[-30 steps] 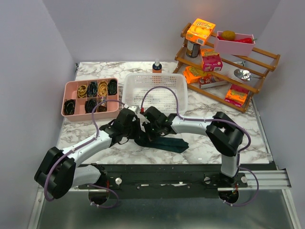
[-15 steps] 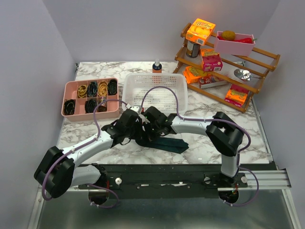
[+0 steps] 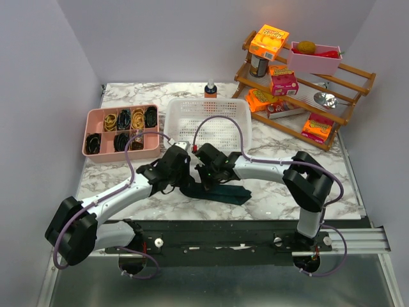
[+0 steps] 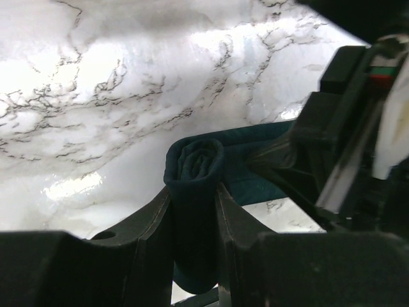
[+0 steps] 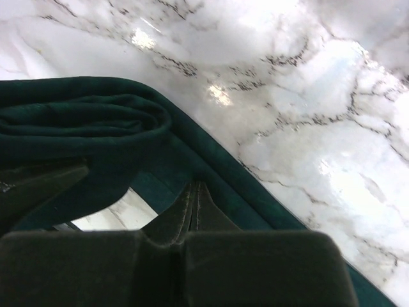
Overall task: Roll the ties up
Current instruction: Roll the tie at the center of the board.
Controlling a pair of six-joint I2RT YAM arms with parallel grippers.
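Since a second ago both wrists have edged a little to the right, the right elbow has swung outward, and less of the flat strip shows on the counter [image 3: 275, 137].

Two arms reach in from the near edge and meet in front of the white basket [image 3: 208, 100]. The left arm runs low and diagonal, its wrist tipped down so the left gripper [image 3: 182, 176] sits just above the counter. The right arm folds sharply at the elbow and reaches leftward, bringing the right gripper [image 3: 208, 179] just beside the other.

One tie [image 3: 229, 192] is here, dark teal, lying on the marble between the arm bases and the basket. Its rolled end is under the grippers and its flat part trails right. From the left wrist, the left gripper [image 4: 193, 192] has a finger on each side of the tie's [image 4: 195, 160] tight roll, pinching it. From the right wrist, the right gripper [image 5: 192, 192] has its fingertips pressed together over the tie's [image 5: 96, 121] flat strip, beside a loose roll. Whether cloth is caught between them I cannot tell in that dark view.

Further back stand one pink tray [image 3: 108, 153] of eight compartments holding coiled things, one small bottle [image 3: 210, 89], and one wooden rack [image 3: 355, 70].
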